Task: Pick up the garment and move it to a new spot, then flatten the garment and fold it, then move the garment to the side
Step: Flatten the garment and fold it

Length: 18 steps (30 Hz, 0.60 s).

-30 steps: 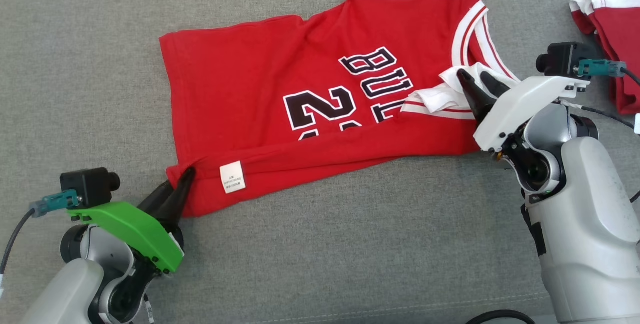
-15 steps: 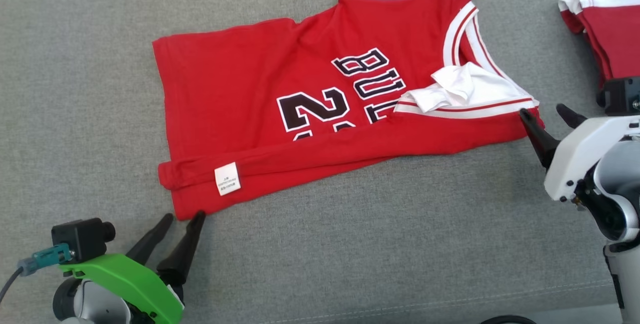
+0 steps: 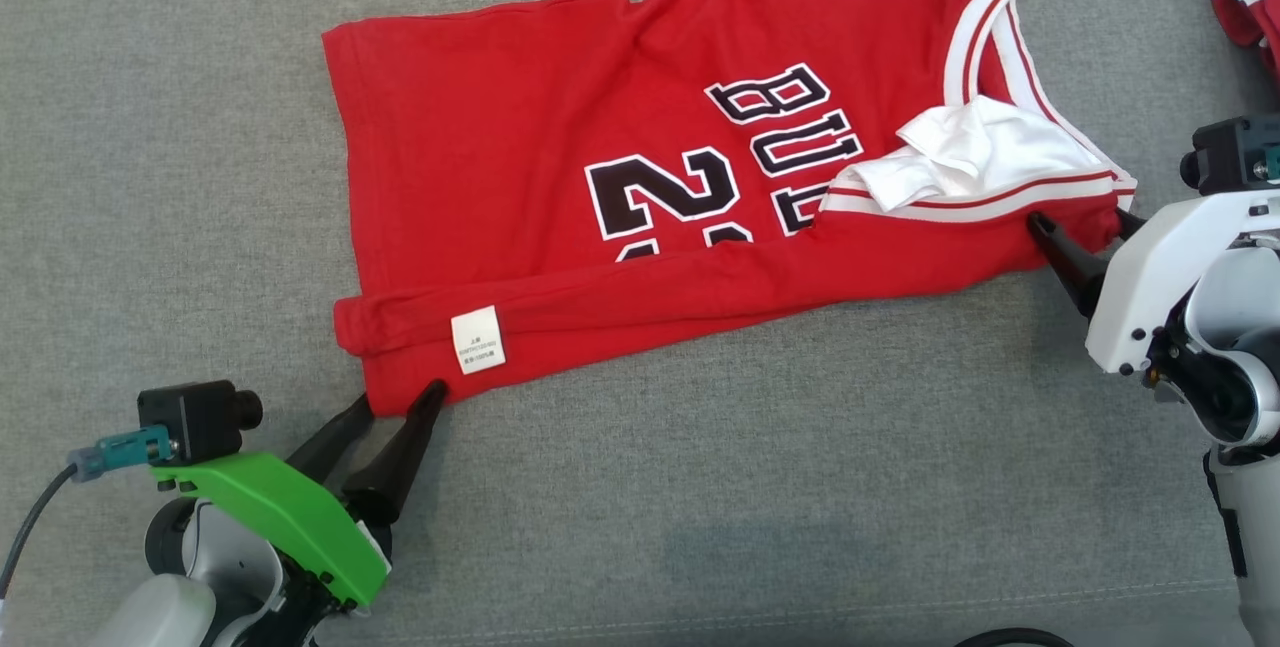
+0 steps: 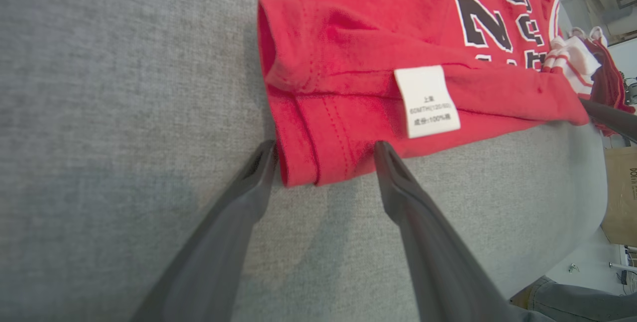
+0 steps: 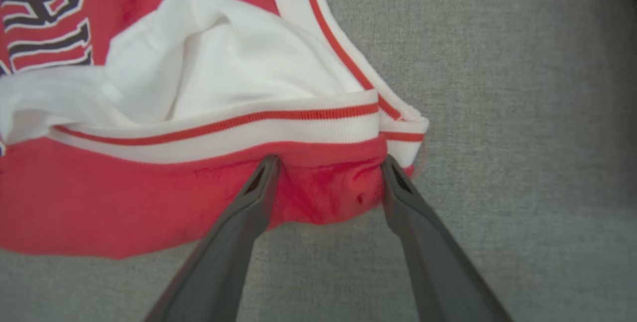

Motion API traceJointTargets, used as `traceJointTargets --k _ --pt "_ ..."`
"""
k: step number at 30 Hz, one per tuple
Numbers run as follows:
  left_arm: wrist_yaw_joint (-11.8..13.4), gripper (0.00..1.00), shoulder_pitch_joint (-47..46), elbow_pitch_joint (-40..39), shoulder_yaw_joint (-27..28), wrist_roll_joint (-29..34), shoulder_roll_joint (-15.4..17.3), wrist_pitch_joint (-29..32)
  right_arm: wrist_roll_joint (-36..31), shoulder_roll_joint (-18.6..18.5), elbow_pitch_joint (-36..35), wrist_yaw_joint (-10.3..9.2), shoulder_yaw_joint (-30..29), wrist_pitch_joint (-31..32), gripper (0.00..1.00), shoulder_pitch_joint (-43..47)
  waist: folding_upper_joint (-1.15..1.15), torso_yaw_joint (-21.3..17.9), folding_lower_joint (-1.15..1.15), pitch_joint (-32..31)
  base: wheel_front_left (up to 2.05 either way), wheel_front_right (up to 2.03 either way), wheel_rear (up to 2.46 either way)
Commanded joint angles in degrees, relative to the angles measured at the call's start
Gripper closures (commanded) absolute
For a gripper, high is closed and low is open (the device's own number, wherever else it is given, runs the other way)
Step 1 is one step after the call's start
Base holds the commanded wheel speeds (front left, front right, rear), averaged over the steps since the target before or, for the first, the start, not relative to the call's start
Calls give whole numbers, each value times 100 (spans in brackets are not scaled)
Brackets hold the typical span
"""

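Observation:
The garment [image 3: 560, 157] is a red jersey with white trim and dark lettering, spread on the grey cloth surface [image 3: 750, 487] with its near side folded over. A white label [image 4: 427, 100] sits on that fold. My left gripper [image 3: 400, 397] is open at the jersey's near left corner, and in the left wrist view the left gripper [image 4: 324, 145] has that hem corner of the garment [image 4: 348, 53] between its spread fingers. My right gripper [image 3: 1080, 222] is open at the right end; in the right wrist view the right gripper [image 5: 331, 162] straddles a red bulge of the garment [image 5: 99, 202] below the white armhole trim.
A second red and white garment [image 3: 1245, 2] lies at the far right edge of the surface. A seam runs along the surface's near edge [image 3: 900, 607]. Beyond the surface's end, the left wrist view has a cardboard box [image 4: 619, 192].
Both grippers opened and let go of the jersey, the left from the hem, the right from the white fold. They drew back, and now stand open with its near edge between their fingers. The camera shifted.

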Motion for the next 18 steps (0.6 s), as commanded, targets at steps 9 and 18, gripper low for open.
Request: traceJointTargets --k 9,18 --pt "-505 100 -276 250 -294 -122 -58 312 139 -27 337 -5 -336 604 100 -277 0 61 0 -97 0 0 0" --pt "-680 100 -53 47 -145 -408 343 567 151 -71 202 -4 -706 1366 100 -361 0 62 0 -411 0 0 0"
